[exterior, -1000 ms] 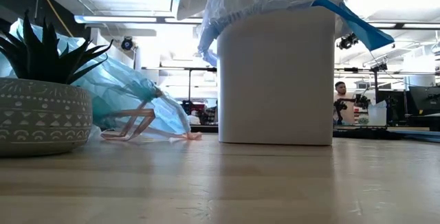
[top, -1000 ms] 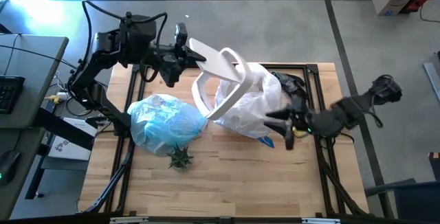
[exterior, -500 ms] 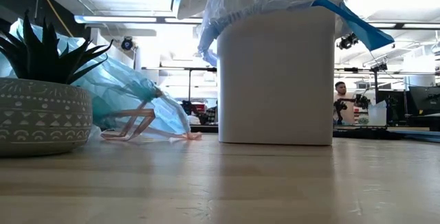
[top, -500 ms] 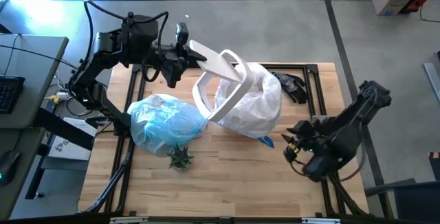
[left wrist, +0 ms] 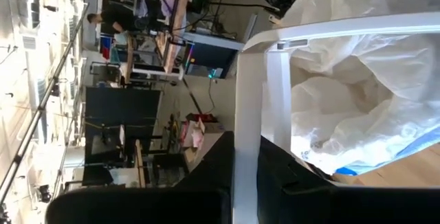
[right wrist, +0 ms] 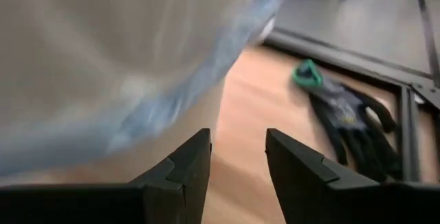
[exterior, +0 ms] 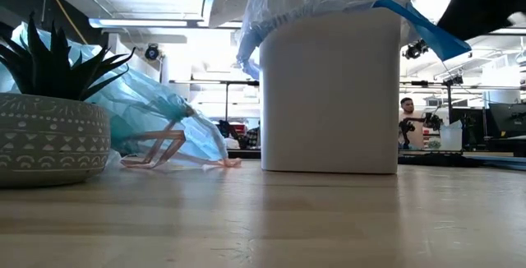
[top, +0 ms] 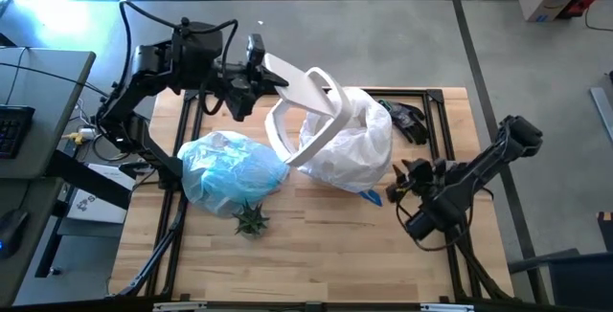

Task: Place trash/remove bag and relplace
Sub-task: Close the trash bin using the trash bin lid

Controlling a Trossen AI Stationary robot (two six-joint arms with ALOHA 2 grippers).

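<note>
My left gripper (top: 261,73) clamps the white plastic bin frame (top: 311,97); my right gripper (right wrist: 237,157) hangs half-open, empty, beside the translucent liner bag (top: 350,144).

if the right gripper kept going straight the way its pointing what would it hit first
Most likely the bag draped over the bin: the right gripper, jaws open and empty, points along the table at it. The black glove lies off to one side. Depth is unclear.

— What can't we see?
— The top of the white bin (exterior: 329,95) is cut off in the low view. The new bag (top: 350,144) hides what is inside.
— And the tied blue bag (top: 230,170)?
— It hides its trash. The pot (exterior: 49,140) covers part of it.
— Anything blurry?
— The bag near the right gripper (right wrist: 237,159).
</note>
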